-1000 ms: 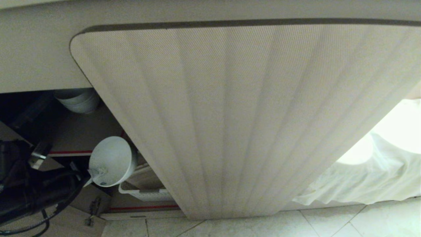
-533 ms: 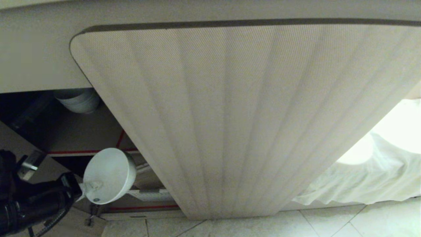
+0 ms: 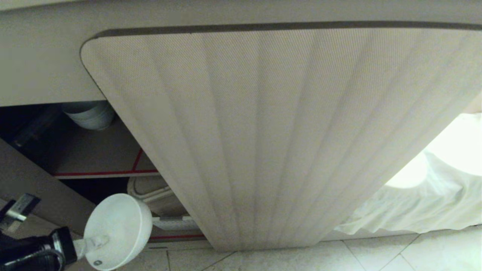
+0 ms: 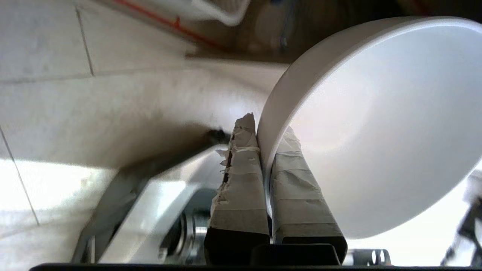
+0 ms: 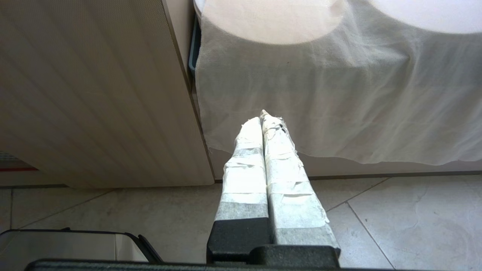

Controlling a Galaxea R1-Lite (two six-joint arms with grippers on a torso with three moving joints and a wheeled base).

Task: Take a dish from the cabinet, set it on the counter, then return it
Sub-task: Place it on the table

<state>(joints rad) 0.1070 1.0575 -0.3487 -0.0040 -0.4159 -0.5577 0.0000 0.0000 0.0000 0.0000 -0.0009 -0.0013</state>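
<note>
Dish (image 3: 115, 229) sits low at near left, outside the cabinet (image 3: 263, 131), rim pinched by left gripper (image 4: 263, 146). Stiff, smooth, breakable ceramic; likely slippery, so rim hold needs firmness. Right gripper (image 5: 263, 120) closed, empty.

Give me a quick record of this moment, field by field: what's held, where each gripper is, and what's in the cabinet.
held item: white bowl, pinched at its rim, tilted on edge
left gripper: shut on the bowl, low in front of the open cabinet
right gripper: shut, empty, parked near the hanging white cloth
cabinet door: swung open
upper shelf: stacked bowls
shelf edge: red tape
floor: pale tiles
</note>
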